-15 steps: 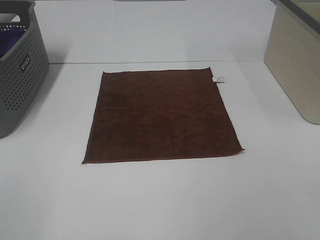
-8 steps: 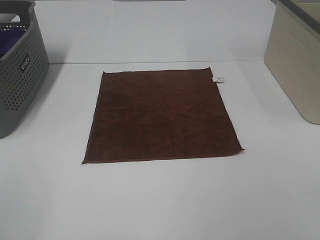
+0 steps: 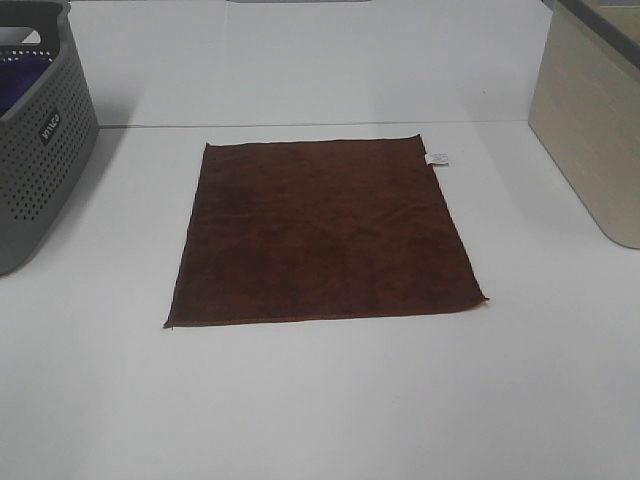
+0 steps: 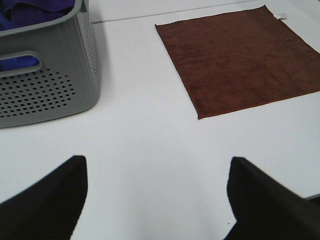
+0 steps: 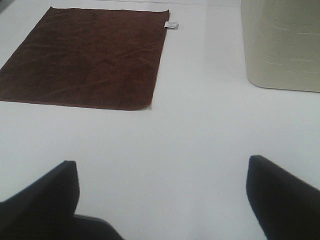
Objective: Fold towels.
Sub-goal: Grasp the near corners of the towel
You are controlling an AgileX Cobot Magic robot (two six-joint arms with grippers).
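Two empty claws gape wide: left gripper (image 4: 157, 170), right gripper (image 5: 161, 167).
Beyond them the towel (image 3: 325, 235) lies flat and unfolded on the white table (image 3: 320, 410), tag (image 3: 437, 158) at its far right corner; grey basket (image 3: 40, 160) far left, beige bin (image 3: 590, 130) far right.

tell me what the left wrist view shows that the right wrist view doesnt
Only the left wrist view: the grey basket with a purple cloth in it, and the left gripper, open. Only the right wrist view: the beige bin and the right gripper, open. Both: the brown towel lying flat and unfolded on the white table, its white tag at one corner.
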